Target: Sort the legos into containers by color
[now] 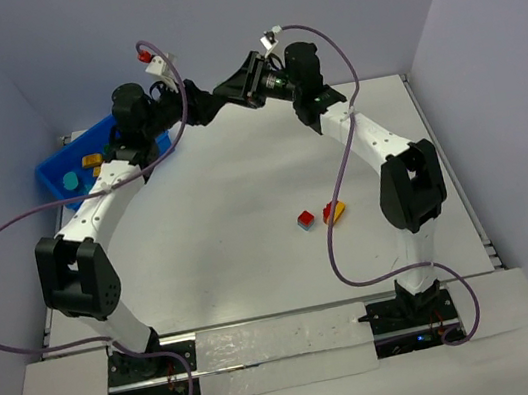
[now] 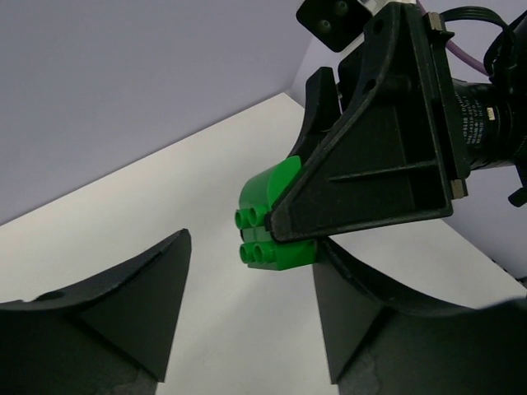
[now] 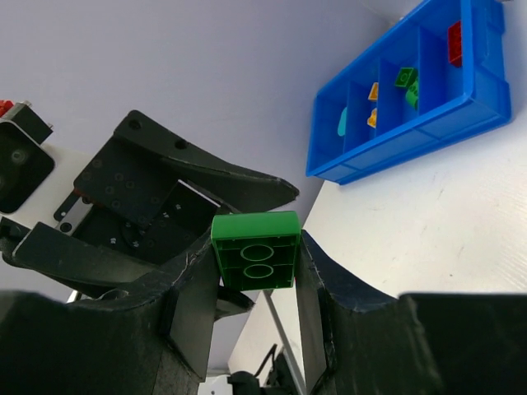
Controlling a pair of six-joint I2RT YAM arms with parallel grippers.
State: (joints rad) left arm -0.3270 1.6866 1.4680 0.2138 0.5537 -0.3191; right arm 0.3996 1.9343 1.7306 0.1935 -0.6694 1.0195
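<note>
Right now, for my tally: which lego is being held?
The green brick, clamped in the right pincer; the others lie on the table or in the blue bin.

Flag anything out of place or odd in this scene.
The green brick hangs in mid-air, clamped by the right gripper, with the left gripper open around it, not in the blue bin. A small red brick and a red-and-yellow pair lie loose on the table.
</note>
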